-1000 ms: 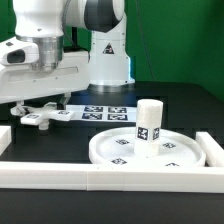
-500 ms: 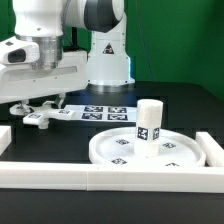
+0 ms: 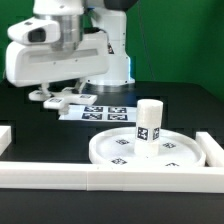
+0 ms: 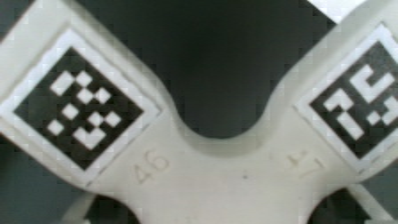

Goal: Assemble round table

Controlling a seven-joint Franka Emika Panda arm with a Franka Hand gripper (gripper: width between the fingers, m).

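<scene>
The large round rimmed disc point(image 3: 150, 152) lies on the table at the exterior view's right. The short thick cylinder leg point(image 3: 149, 122) stands upright on it. My gripper point(image 3: 57, 92) is at the exterior view's left, above the table, shut on the small flat white foot point(image 3: 60, 99), which hangs clear of the table. In the wrist view the foot point(image 4: 196, 160) fills the picture, with a black-and-white tag on each of two arms. My fingertips are hidden there.
The marker board point(image 3: 102, 112) lies flat behind the disc, below and to the right of the held foot. White border rails run along the front point(image 3: 100, 178) and the right point(image 3: 216, 148). A short rail end point(image 3: 4, 134) is at the left.
The arm has risen and shifted toward the exterior view's right. The foot, which lay low by the table at the left, has come up with the gripper.
</scene>
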